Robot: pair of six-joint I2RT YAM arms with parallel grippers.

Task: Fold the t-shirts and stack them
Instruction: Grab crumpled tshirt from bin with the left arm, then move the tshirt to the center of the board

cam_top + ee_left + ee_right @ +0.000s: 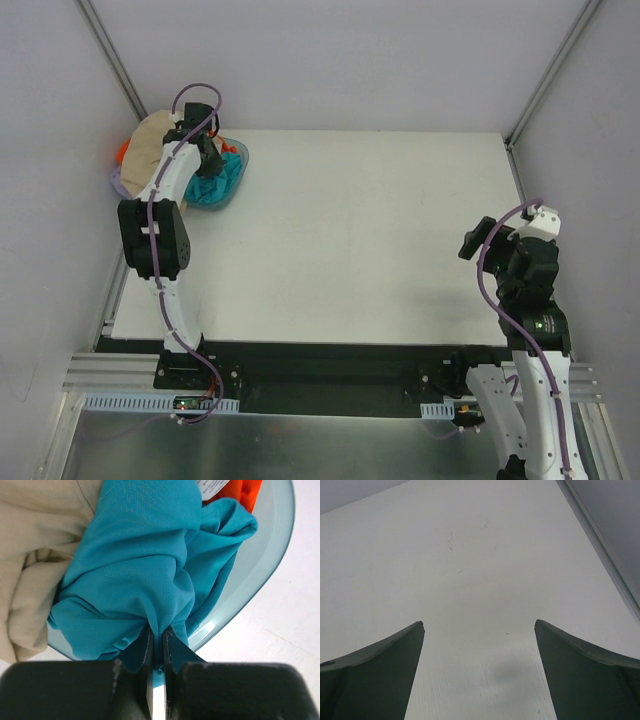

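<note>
The teal-blue t-shirt lies crumpled in the bluish basket at the table's far left; it also shows in the top view. The beige t-shirt is heaped beside it, on the left in the top view. A bit of the orange t-shirt shows at the basket's far side and in the top view. My left gripper is shut on a fold of the teal-blue t-shirt, over the basket. My right gripper is open and empty above bare table at the right.
The white table spreads between the arms. Grey walls enclose it at the back and both sides, with a metal post at the far right corner. The basket sits at the far left corner.
</note>
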